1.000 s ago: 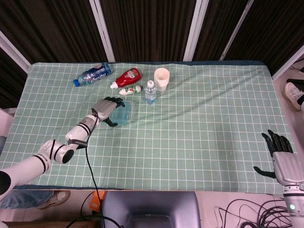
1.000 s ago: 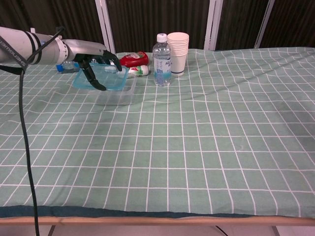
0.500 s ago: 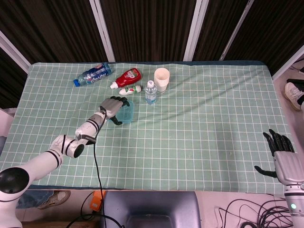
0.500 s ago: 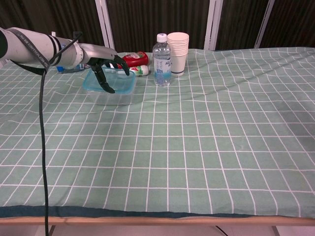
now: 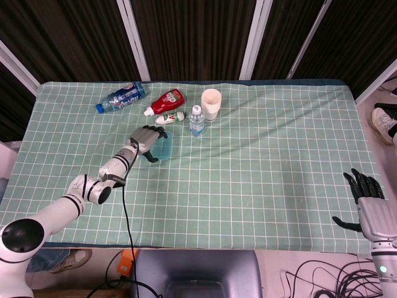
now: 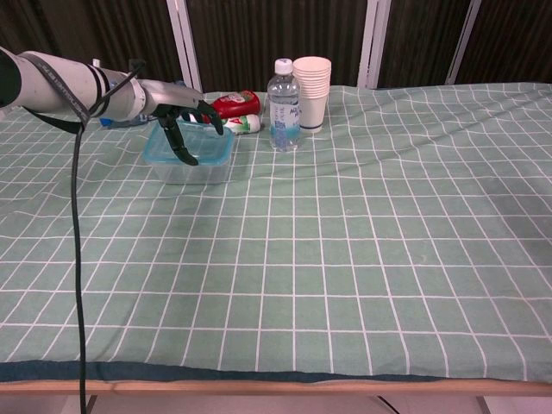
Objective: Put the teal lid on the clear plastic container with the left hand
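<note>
So the left hand [image 6: 183, 121] has brought the lid [image 6: 191, 147] down flat onto the container [image 6: 185, 168], in the left half of the table toward the back edge. A second ago that lid was tilted up in the fingers and hanging off to the left of the tub; now it sits level on the rim and the two outlines line up. The hand rests on top with its fingers draped over the lid, thumb down the front. I can't tell if it's actually gripping or just pressing. Looks to me like the placing is basically done, maybe needs a push to snap shut.

Just behind it are the ketchup bottle [image 6: 235, 103], the water bottle [image 6: 283, 103] and the paper cups [image 6: 311, 93], all unmoved.

The right hand [image 5: 369, 205] sits off the right front corner, fingers spread, holding nothing, same as before.
</note>
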Robot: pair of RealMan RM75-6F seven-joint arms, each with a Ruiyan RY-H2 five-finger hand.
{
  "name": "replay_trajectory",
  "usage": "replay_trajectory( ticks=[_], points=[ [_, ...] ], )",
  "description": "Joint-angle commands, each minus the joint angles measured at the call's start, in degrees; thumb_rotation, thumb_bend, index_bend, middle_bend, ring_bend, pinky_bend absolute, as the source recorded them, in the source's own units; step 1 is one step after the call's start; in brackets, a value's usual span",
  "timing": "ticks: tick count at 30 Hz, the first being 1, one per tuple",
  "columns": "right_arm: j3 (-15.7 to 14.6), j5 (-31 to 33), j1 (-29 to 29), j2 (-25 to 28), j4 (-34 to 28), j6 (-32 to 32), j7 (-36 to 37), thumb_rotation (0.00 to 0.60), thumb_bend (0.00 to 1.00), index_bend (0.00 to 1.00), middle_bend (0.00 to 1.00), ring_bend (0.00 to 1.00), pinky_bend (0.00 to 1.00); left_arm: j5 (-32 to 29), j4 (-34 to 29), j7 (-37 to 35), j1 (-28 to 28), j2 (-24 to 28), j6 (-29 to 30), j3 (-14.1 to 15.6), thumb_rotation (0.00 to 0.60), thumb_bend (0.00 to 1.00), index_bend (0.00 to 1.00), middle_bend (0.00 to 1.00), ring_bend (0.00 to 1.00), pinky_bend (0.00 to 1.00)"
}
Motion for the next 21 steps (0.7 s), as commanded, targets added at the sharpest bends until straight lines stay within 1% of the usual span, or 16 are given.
replay_trajectory(
  ticks=[1, 11, 15, 21],
  points=[
    [0.04, 0.11, 0.03, -0.02, -0.07, -0.03, -0.1, 0.6, 0.12, 0.0, 0.0, 0.0, 0.0, 0.15, 0.01, -0.02, -0.14, 0.05, -0.06, -0.08, 0.6, 0.29, 0.23, 0.61, 0.74, 0.76],
    [-0.04, -0.05, -0.09, 0.15, -0.22, 0.16, 0.14, 0.6, 0.12, 0.0, 0.0, 0.0, 0.0, 0.38, -0.18, 0.18, -0.45, 0.1, 0.28, -0.28, 0.6, 0.29, 0.23, 0.61, 0.74, 0.76],
    [0.07, 0.08, -0.08, 0.25, -0.1, 0.15, 0.5, 0.6, 0.12, 0.0, 0.0, 0.0, 0.0, 0.02, 1.48, 0.12, -0.77, -0.65, -0.45, -0.28, 0.6, 0.29, 0.23, 0.61, 0.74, 0.76],
    [0.25, 0.5, -0.09, 0.24, -0.06, 0.14, 0.44, 0.6, 0.12, 0.0, 0.0, 0.0, 0.0, 0.31, 2.28, -0.27, -0.93, -0.81, -0.96, -0.43, 0.6, 0.29, 0.23, 0.61, 0.74, 0.76]
  ],
)
